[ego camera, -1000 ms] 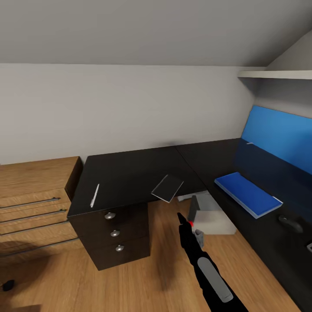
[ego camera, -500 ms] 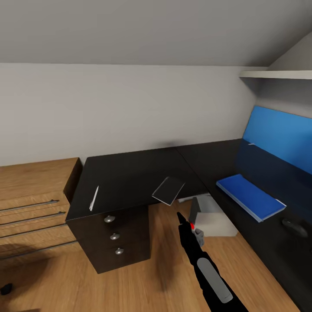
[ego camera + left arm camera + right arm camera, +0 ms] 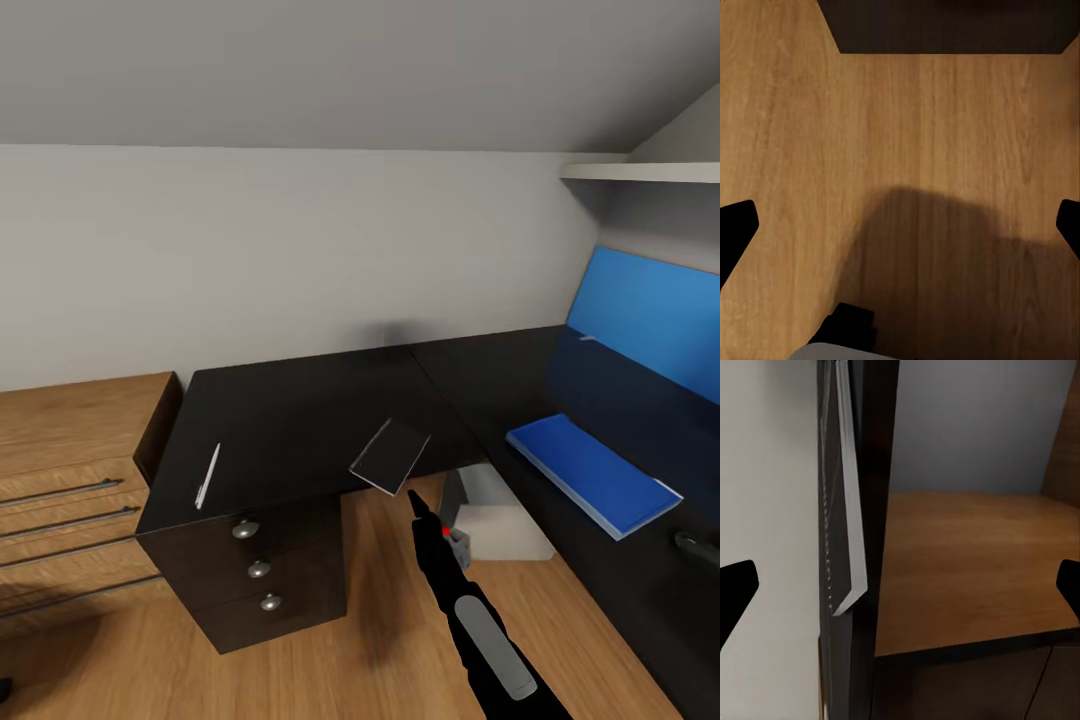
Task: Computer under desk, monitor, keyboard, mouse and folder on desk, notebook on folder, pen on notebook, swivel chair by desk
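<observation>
View swings left as I roll toward the glossy black L-shaped worktop (image 3: 300, 410); small dark notebook (image 3: 390, 455) overhangs its edge. Right gripper (image 3: 413, 497) approaches; fingertips at both wrist views' edges, both grippers spread.

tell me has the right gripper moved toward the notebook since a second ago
Yes. In the head view the right gripper has come closer to the notebook overhanging the desk edge; its tip now sits just below the notebook's near corner.
</observation>
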